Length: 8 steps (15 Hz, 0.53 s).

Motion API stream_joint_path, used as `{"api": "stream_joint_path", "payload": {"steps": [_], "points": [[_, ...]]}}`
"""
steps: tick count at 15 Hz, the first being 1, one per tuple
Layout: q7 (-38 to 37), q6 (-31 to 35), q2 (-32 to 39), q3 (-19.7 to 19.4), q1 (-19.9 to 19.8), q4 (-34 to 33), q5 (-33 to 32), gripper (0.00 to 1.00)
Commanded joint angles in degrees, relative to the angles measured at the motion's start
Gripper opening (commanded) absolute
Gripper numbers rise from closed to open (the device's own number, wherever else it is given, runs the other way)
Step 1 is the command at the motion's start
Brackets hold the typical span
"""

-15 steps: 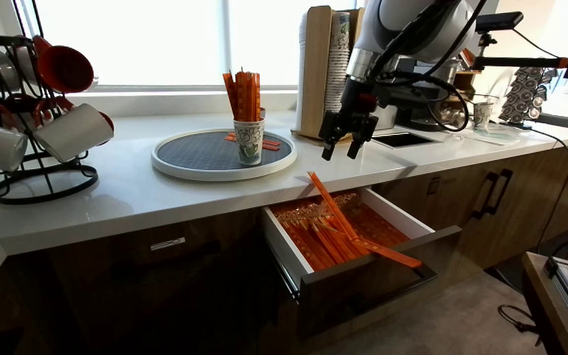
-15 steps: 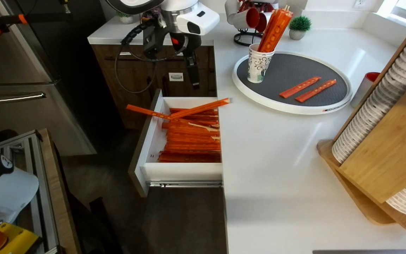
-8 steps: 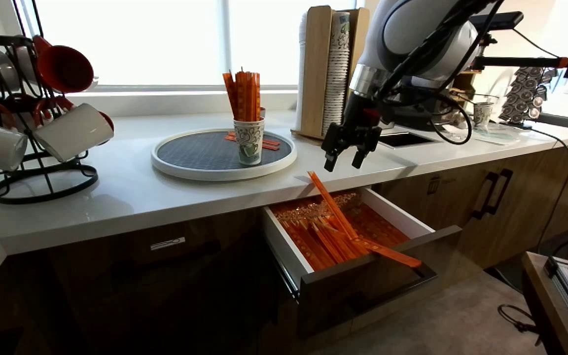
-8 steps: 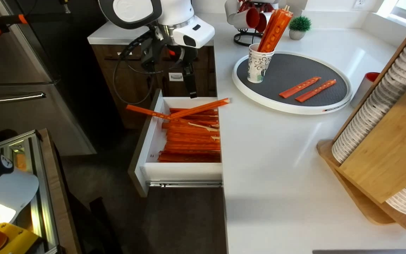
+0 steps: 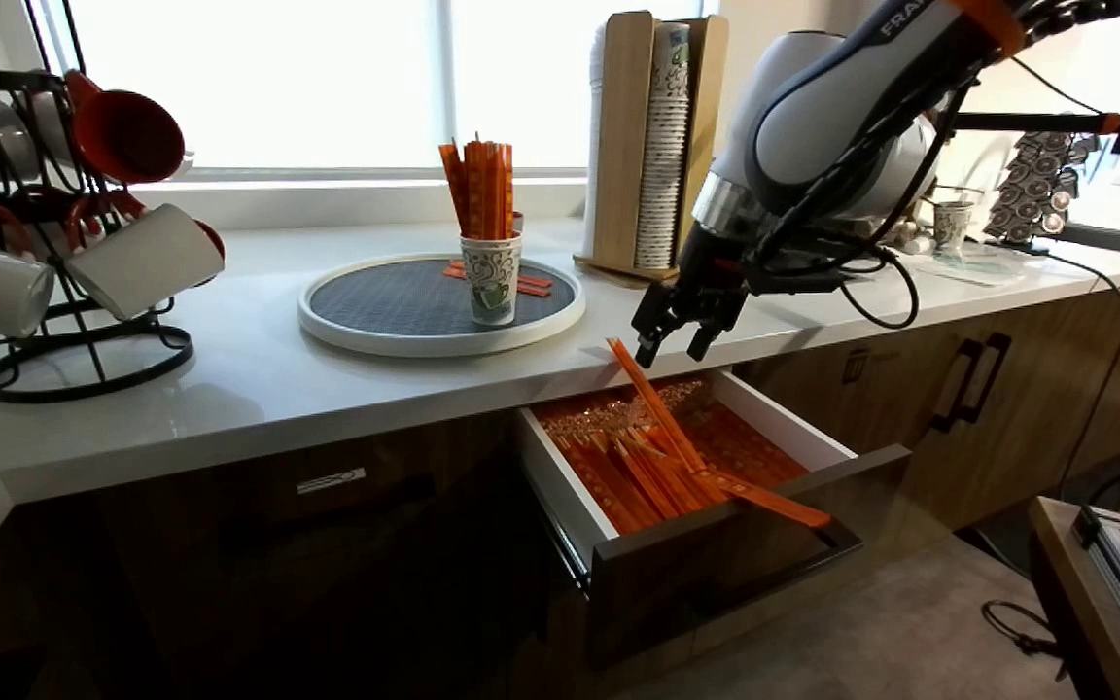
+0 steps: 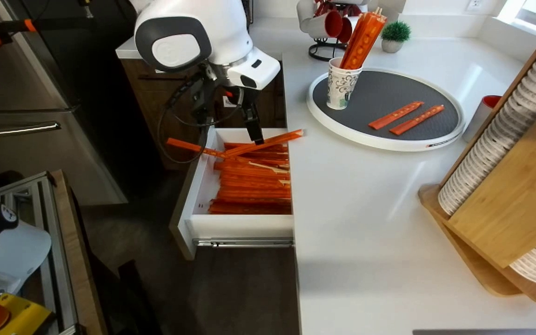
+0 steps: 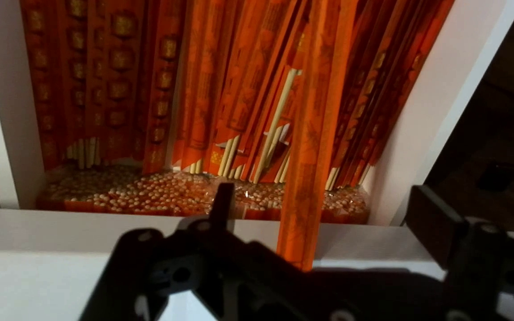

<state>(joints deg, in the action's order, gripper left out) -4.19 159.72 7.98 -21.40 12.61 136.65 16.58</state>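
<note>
Two orange chopstick packets (image 5: pixel 653 403) lie atop the packet heap (image 6: pixel 249 191) in the open drawer (image 6: pixel 240 228), one jutting beyond the drawer's front panel (image 5: pixel 647 574), the other slanting up out of it over the rim of the countertop (image 6: pixel 365 223). The end effector (image 5: pixel 672 354) hangs above the drawer, its fingers standing well apart, with the slanting packet showing between them in the wrist view. Diagonally behind the drawer, a round tray (image 5: pixel 424 347) carries a paper cup (image 5: pixel 493 292) filled with similar packets (image 5: pixel 487 190); a wooden cup dispenser (image 5: pixel 620 146) also stands behind the drawer.
</note>
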Motion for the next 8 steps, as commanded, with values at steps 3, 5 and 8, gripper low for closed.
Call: {"api": "stream_joint_path", "payload": {"steps": [3,5,8], "points": [[6.87,7.80,5.38,7.76,-6.18,-0.85,8.24,0.91],[9.40,9.69,6.93,9.58,-7.12,-1.70,11.38,0.88],[11.92,11.33,8.64,11.79,-8.61,-2.77,13.86,0.61]]}}
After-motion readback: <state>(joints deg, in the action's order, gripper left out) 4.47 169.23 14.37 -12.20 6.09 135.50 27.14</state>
